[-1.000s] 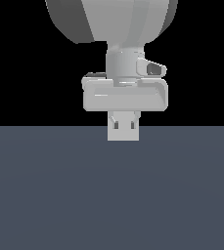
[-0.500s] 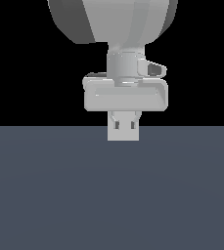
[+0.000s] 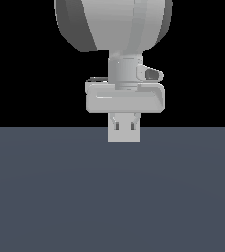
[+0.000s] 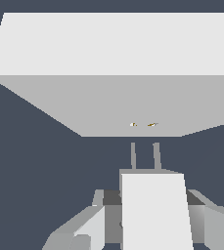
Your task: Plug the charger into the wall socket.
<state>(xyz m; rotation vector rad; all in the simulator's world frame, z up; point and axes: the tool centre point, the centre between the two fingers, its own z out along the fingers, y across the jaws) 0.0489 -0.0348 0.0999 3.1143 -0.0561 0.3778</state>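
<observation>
In the wrist view the charger (image 4: 155, 195) is an off-white block with two grey prongs (image 4: 133, 155) pointing at the wall socket (image 4: 113, 97). The socket is a large light-grey block with two tiny holes (image 4: 133, 124) on the face towards me. My gripper (image 4: 150, 229) is shut on the charger, with a finger (image 4: 91, 224) on each side of it. The prong tips stop a little short of the holes and roughly line up with them. In the exterior view the gripper (image 3: 124, 120) hangs in plain view.
A dark blue-grey floor (image 3: 109, 197) spreads under the socket in the exterior view. The arm's large wrist housing (image 3: 114, 24) fills the space above the gripper. Nothing else shows.
</observation>
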